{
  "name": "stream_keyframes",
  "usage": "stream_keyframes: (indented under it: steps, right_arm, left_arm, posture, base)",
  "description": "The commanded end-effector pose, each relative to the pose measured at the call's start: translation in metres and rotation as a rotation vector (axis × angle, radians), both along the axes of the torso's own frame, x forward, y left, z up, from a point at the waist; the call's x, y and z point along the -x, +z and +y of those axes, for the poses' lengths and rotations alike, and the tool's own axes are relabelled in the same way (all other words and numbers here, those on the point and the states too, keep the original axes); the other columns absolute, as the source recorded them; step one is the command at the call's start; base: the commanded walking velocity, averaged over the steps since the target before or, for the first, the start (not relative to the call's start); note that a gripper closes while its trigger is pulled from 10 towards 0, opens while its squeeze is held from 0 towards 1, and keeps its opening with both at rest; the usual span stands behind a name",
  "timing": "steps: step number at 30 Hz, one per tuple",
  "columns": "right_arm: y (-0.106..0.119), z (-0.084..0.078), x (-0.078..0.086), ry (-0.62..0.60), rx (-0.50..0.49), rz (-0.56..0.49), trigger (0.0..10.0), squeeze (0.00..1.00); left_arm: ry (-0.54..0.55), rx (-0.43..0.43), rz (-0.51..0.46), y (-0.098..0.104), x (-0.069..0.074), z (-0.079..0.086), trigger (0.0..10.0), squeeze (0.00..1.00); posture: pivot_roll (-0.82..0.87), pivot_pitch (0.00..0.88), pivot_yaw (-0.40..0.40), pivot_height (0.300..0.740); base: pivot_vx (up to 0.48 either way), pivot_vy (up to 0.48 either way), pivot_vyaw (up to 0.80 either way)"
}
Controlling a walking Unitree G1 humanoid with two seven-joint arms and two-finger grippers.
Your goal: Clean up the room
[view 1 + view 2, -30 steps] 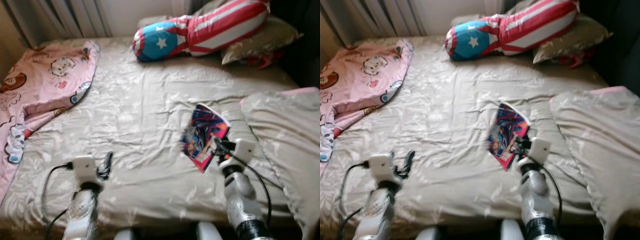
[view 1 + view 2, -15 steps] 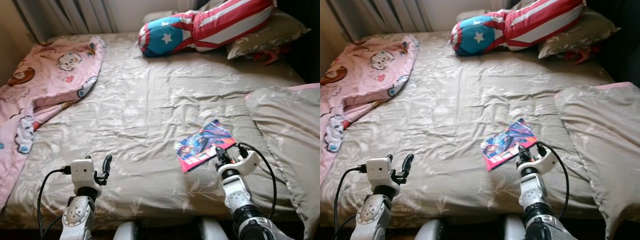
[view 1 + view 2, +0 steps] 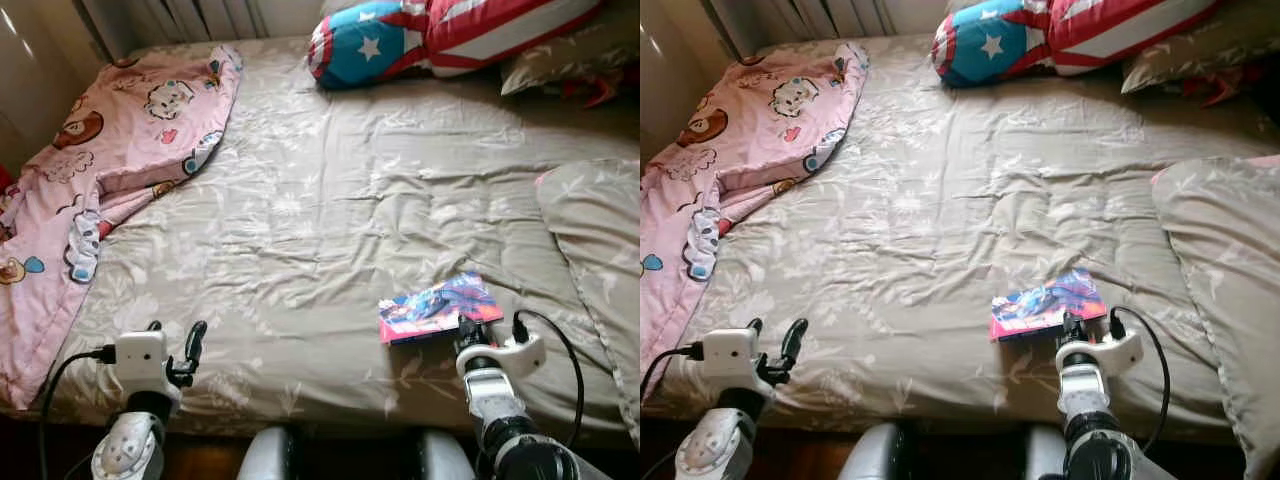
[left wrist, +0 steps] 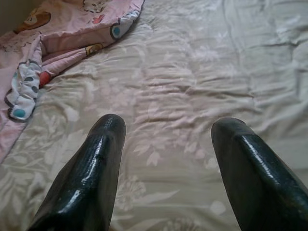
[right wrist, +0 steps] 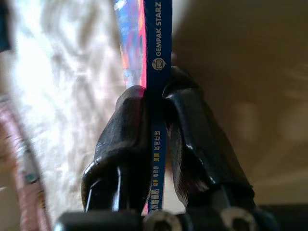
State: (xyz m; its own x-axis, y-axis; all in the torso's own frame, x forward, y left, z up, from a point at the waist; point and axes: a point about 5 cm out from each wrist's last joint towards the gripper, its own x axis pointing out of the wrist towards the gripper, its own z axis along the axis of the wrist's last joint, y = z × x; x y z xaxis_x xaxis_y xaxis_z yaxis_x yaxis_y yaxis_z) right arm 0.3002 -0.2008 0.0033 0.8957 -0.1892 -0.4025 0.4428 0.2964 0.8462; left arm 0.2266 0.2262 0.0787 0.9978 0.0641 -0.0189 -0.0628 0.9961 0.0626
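A thin comic book point(image 3: 436, 308) with a bright blue, pink and red cover is held low over the bed's near right part. My right gripper point(image 3: 468, 322) is shut on its near edge. The right wrist view shows the book's blue spine point(image 5: 157, 96) pinched between the two black fingers point(image 5: 126, 130). My left gripper point(image 3: 180, 342) hovers over the bed's near left edge, open, with nothing between its fingers point(image 4: 96, 163). A pink cartoon-print blanket point(image 3: 110, 150) lies crumpled over the bed's far left corner and side.
The bed point(image 3: 330, 200) wears a beige leaf-patterned sheet. A star-and-stripes bolster point(image 3: 440, 35) and a beige pillow point(image 3: 570, 55) lie at the head. A beige blanket point(image 3: 600, 260) lies along the right edge. A dark red floor strip point(image 3: 200, 465) runs under the near edge.
The camera has tilted down. The book in my right gripper has dropped from a steep tilt to nearly flat. My left gripper stays open.
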Motion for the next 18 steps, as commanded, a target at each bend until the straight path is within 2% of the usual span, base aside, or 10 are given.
stream_keyframes:
  steps: [1, 4, 7, 8, 11, 12, 18]
  right_arm:
    - [-0.01, -0.001, 0.009, -0.019, 0.013, 0.076, 10.0, 0.0]
    - [-0.015, -0.002, 0.015, 0.02, 0.053, 0.096, 10.0, 0.0]
    - [-0.018, -0.005, 0.019, -0.002, 0.043, 0.105, 10.0, 0.0]
    - [-0.019, -0.007, 0.02, -0.013, 0.039, 0.114, 10.0, 0.09]
    - [-0.02, -0.01, 0.022, -0.042, 0.018, 0.117, 10.0, 0.13]
    - [-0.02, -0.01, 0.022, -0.044, 0.018, 0.117, 10.0, 1.0]
    - [-0.019, -0.011, 0.021, -0.059, 0.01, 0.124, 10.0, 1.0]
  left_arm:
    - [0.004, -0.016, 0.029, 0.001, 0.007, 0.007, 10.0, 0.0]
    - [-0.016, -0.029, 0.037, 0.002, 0.007, 0.003, 10.0, 0.0]
    - [-0.014, -0.027, 0.041, 0.004, 0.01, 0.003, 10.0, 0.0]
    - [-0.013, -0.027, 0.047, 0.003, 0.011, 0.003, 10.0, 0.0]
    - [-0.013, -0.029, 0.055, 0.002, 0.013, 0.003, 10.0, 0.0]
    - [-0.013, -0.028, 0.059, 0.002, 0.013, 0.003, 10.0, 0.0]
    - [-0.019, -0.046, 0.081, 0.0, 0.018, 0.002, 10.0, 0.0]
  posture:
    - [0.13, 0.26, 0.14, 0.653]
    - [0.13, 0.267, 0.142, 0.653]
    - [0.13, 0.278, 0.143, 0.653]
    - [0.13, 0.28, 0.143, 0.653]
    - [0.13, 0.282, 0.142, 0.653]
    - [0.13, 0.285, 0.143, 0.653]
    - [0.13, 0.288, 0.141, 0.653]
  base:
    - [0.0, 0.0, 0.0]
    - [0.0, 0.0, 0.0]
    - [0.0, 0.0, 0.0]
    - [0.0, 0.0, 0.0]
    - [0.0, 0.0, 0.0]
    - [0.0, 0.0, 0.0]
    - [0.0, 0.0, 0.0]
